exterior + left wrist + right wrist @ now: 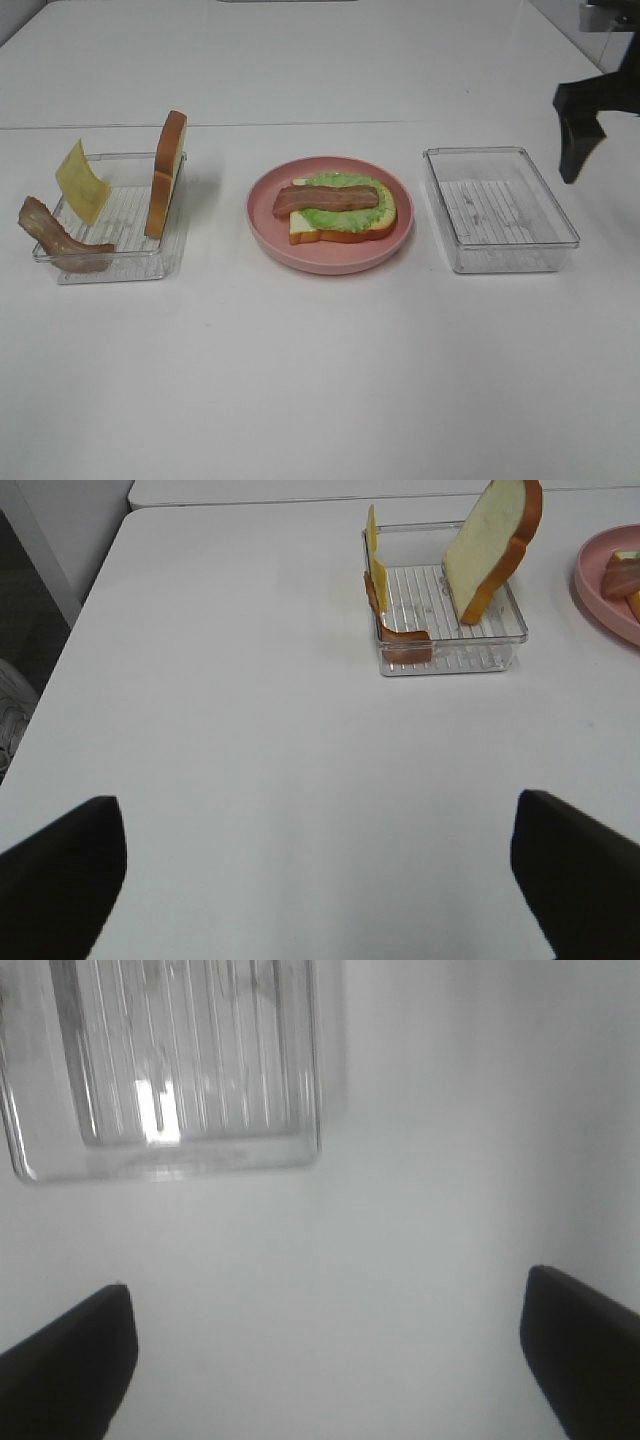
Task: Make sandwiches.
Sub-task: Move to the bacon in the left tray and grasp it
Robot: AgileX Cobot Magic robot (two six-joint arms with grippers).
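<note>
With both grippers spread wide and empty, the upright white toy bread slice with orange-brown crust [166, 172] leaning in the left clear plastic tray [140, 262] looks light and stiff, best pinched across its faces near the top crust.

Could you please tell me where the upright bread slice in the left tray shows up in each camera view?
Exterior high: the bread slice stands on edge against the right wall of the left tray, left of the pink plate.
Left wrist: the slice leans in that tray, near the top right.
Right wrist: not in view; only the empty tray shows.
Shared landmark: the yellow cheese square.
</note>
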